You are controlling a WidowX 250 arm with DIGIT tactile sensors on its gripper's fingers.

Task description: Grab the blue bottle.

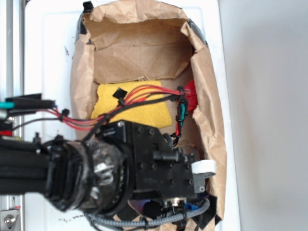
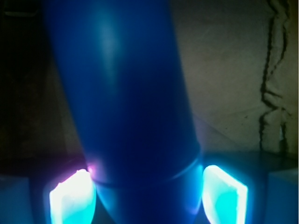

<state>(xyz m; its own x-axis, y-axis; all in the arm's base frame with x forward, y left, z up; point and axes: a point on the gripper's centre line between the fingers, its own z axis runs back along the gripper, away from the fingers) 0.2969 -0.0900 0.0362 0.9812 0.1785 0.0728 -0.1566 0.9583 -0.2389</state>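
Note:
The blue bottle [image 2: 126, 102] fills the wrist view, a smooth bright blue cylinder running away from the camera, with its shoulder ring low in the frame. My gripper [image 2: 148, 172] straddles it at that ring. The left fingertip [image 2: 74, 196] touches the bottle's side and the right fingertip [image 2: 224, 193] sits right against the other side. In the exterior view my gripper [image 1: 204, 175] is low at the near end of the paper-lined bin, with one white part of its housing showing. The arm hides the bottle there.
Brown paper [image 1: 139, 48] lines the bin and rises as walls all round. A yellow cloth [image 1: 144, 113] with a black square lies behind the arm. A red rag [image 1: 191, 94] is at the right wall. The arm's cables [image 1: 144, 98] cross over the cloth.

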